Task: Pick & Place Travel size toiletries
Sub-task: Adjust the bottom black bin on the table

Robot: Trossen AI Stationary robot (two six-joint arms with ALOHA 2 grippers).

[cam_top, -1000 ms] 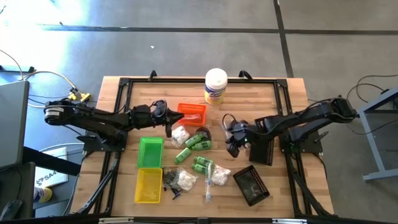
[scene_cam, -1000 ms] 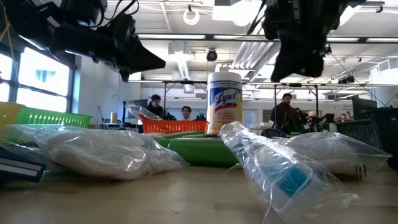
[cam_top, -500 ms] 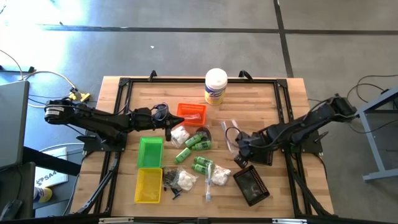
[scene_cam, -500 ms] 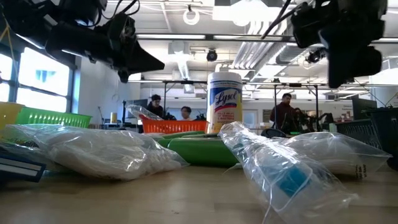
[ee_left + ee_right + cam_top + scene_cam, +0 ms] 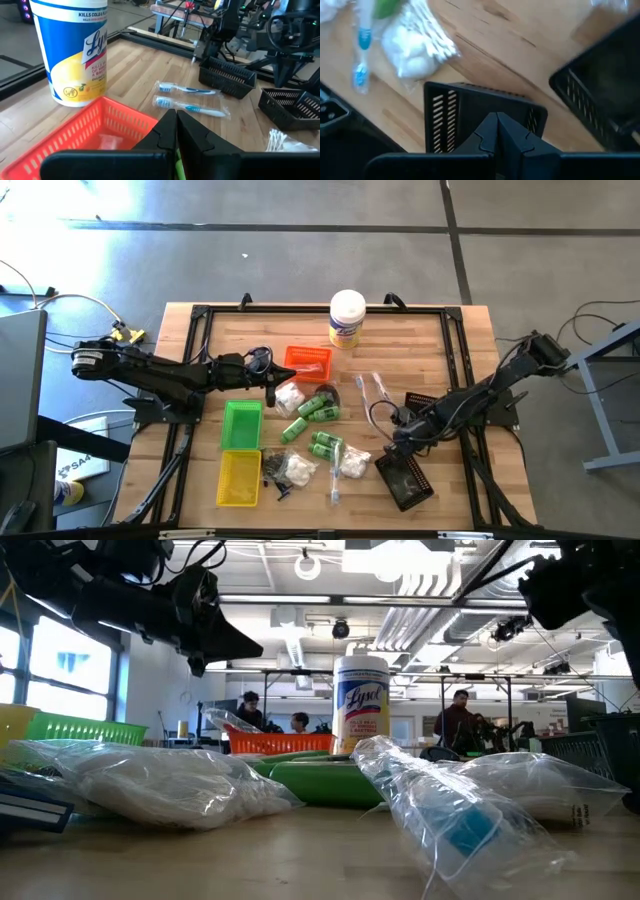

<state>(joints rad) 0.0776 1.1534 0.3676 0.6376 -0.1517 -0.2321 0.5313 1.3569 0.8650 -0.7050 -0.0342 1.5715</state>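
left gripper (image 5: 270, 385): jaws together, nothing between them, held above the bench just beside the near corner of the orange tray (image 5: 308, 361) and touching or nearly over a white bag of cotton (image 5: 289, 397); whether it touches cannot be told. right gripper (image 5: 398, 442): jaws together, empty, poised at the far edge of a black tray (image 5: 405, 477) that lies tilted near the front right of the bench (image 5: 470, 330); a second black tray (image 5: 424, 402) stands just behind the arm. toiletries, all loose on the bench but for a clear-wrapped item in the orange tray: green bottles (image 5: 318, 409) in a cluster at the middle, more green bottles (image 5: 325, 445) nearer the front, a bag of cotton swabs (image 5: 351, 463) beside them, another white bag (image 5: 297, 468) with small black pieces (image 5: 271, 471) to its left, a wrapped toothbrush (image 5: 336, 476) at the front, and two wrapped toothbrushes (image 5: 189, 98) on bare wood between the orange tray and the right arm. green tray (image 5: 241, 425) and yellow tray (image 5: 239, 477) stand side by side at front left. a wipes canister (image 5: 346, 318) stands upright at the back. step in hand, as judged: sorting barely begun, both arms between grasps. next move calls for either arm to part its jaws and come down squarely over one small item; the slack clear bags are likely to slip or bunch.
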